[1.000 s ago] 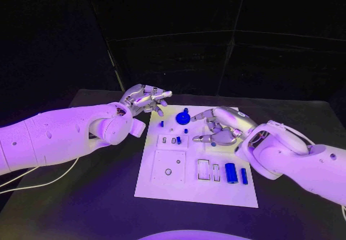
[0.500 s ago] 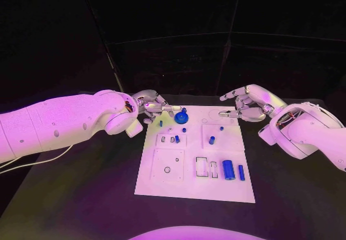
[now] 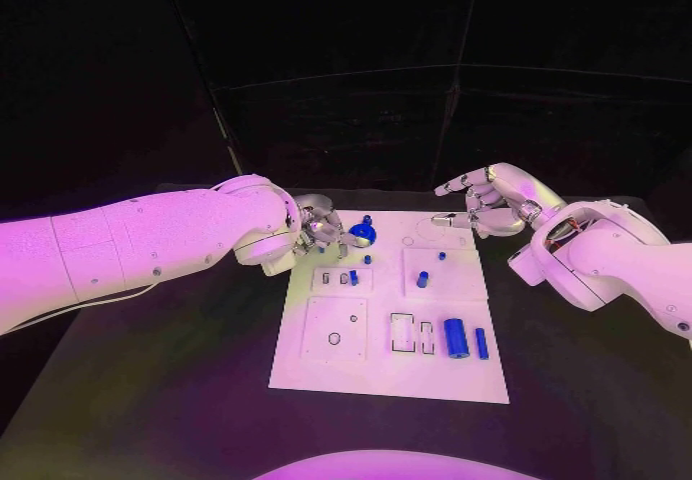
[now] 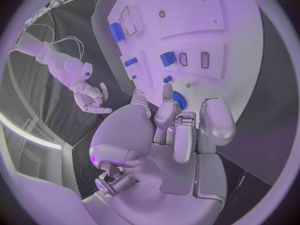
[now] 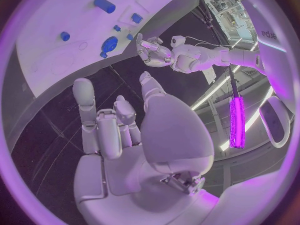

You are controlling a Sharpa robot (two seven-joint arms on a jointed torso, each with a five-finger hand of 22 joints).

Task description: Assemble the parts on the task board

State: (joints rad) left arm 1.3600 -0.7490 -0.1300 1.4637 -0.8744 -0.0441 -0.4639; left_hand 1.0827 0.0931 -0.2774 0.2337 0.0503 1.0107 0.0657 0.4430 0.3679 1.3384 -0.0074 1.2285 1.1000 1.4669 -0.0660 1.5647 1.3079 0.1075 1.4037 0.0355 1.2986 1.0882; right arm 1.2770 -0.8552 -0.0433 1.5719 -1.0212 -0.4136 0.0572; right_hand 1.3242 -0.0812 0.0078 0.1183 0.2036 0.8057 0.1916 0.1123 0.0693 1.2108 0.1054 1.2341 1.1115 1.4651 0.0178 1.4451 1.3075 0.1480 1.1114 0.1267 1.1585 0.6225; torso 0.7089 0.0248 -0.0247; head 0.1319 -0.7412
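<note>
1. The board [image 3: 361,360] lies in the middle of the table [image 3: 159,400].
2. Some parts stand in their holes. A blue cylinder [image 3: 456,338] and a thin peg [image 3: 480,344] lie loose, so much work is left.
3. The left hand [image 3: 320,226] hovers above the round knob [image 3: 362,233], fingers curled.
4. The right hand [image 3: 488,200] hangs beside the board's far corner, fingers apart, holding nothing.

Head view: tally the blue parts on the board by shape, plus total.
Round disc: 1
Thick cylinder: 1
Slim rod: 1
Small pegs: 6
Total: 9
</note>
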